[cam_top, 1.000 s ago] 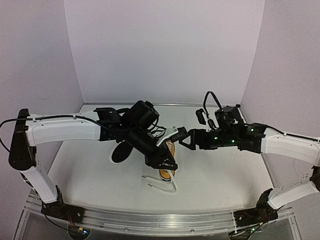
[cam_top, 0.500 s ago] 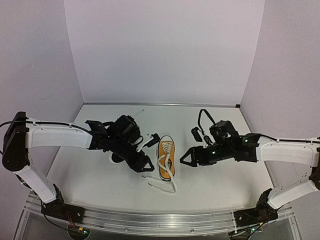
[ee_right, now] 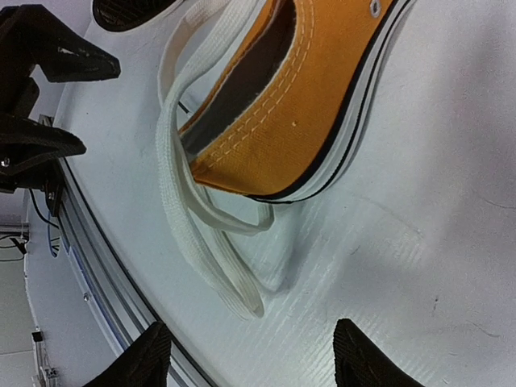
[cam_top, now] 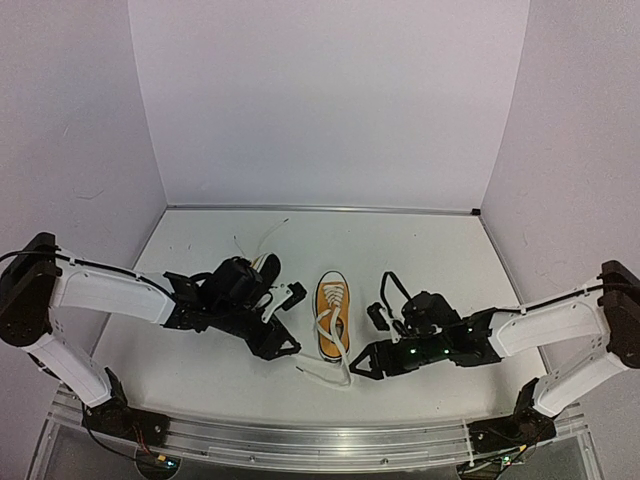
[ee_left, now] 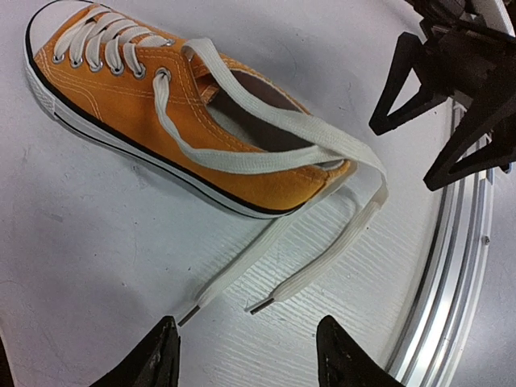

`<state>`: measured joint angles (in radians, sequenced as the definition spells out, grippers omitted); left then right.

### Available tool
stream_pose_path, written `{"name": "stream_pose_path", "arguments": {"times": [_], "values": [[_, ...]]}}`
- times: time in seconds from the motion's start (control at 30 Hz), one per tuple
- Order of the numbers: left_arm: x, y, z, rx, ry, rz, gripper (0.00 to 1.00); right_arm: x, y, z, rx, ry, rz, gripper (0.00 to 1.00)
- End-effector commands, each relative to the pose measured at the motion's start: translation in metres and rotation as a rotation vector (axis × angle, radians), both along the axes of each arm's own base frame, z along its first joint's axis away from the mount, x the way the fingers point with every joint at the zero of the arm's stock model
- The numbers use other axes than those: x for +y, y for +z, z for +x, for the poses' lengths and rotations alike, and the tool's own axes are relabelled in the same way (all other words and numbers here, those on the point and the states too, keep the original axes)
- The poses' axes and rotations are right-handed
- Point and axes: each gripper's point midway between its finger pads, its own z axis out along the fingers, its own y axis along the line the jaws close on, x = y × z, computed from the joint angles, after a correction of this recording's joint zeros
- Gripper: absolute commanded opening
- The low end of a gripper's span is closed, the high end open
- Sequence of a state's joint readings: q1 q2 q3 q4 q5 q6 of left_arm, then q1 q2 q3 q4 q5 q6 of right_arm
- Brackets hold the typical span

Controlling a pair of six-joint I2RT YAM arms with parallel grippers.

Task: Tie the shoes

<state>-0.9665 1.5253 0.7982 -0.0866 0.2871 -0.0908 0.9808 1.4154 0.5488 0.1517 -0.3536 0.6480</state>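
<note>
White table [cam_top: 450, 270], orange shoe [cam_top: 332, 312], toe twd back wall [cam_top: 320, 100], L hand [cam_top: 279, 347], R hand [cam_top: 360, 361] open

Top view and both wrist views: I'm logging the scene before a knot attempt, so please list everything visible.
orange shoe: one, orange canvas with white edge, mid-table between the grippers
other shoe: one, black sole showing, far side of the left arm, partly hidden
laces: two loose ends, white, untied, trailing on the table past the orange shoe's heel
table: one, white
rail: one, silver, table's near edge
left gripper: black, open, empty, left of the orange shoe
right gripper: black, open, empty, right of its heel
</note>
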Motion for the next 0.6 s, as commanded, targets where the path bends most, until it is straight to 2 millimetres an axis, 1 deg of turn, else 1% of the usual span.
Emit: {"name": "stream_pose_path", "arguments": {"times": [0.0, 0.07, 0.17, 0.23, 0.27, 0.33, 0.47, 0.53, 0.57], "values": [[-0.009, 0.013, 0.004, -0.156, -0.086, -0.100, 0.55, 0.017, 0.014, 0.009, -0.044, -0.023, 0.083, 0.65], [-0.012, 0.010, -0.014, -0.197, -0.197, -0.113, 0.55, 0.017, 0.023, 0.010, -0.058, -0.032, 0.101, 0.65], [-0.015, -0.008, -0.040, -0.239, -0.317, -0.031, 0.53, 0.014, 0.040, 0.014, -0.091, -0.053, 0.122, 0.66], [-0.016, -0.017, -0.051, -0.265, -0.362, 0.008, 0.51, 0.011, 0.052, 0.016, -0.115, -0.071, 0.135, 0.67], [-0.017, -0.020, -0.055, -0.272, -0.376, 0.018, 0.51, 0.009, 0.057, 0.017, -0.124, -0.078, 0.139, 0.67], [-0.020, -0.023, -0.055, -0.292, -0.386, 0.037, 0.50, 0.005, 0.066, 0.019, -0.143, -0.096, 0.139, 0.67], [-0.035, -0.025, -0.057, -0.303, -0.432, 0.050, 0.49, -0.003, 0.088, 0.024, -0.183, -0.138, 0.155, 0.68], [-0.042, -0.034, -0.059, -0.299, -0.462, 0.074, 0.48, -0.009, 0.096, 0.026, -0.194, -0.165, 0.155, 0.68], [-0.044, -0.038, -0.059, -0.302, -0.477, 0.096, 0.48, -0.012, 0.102, 0.027, -0.205, -0.181, 0.162, 0.68]]}}
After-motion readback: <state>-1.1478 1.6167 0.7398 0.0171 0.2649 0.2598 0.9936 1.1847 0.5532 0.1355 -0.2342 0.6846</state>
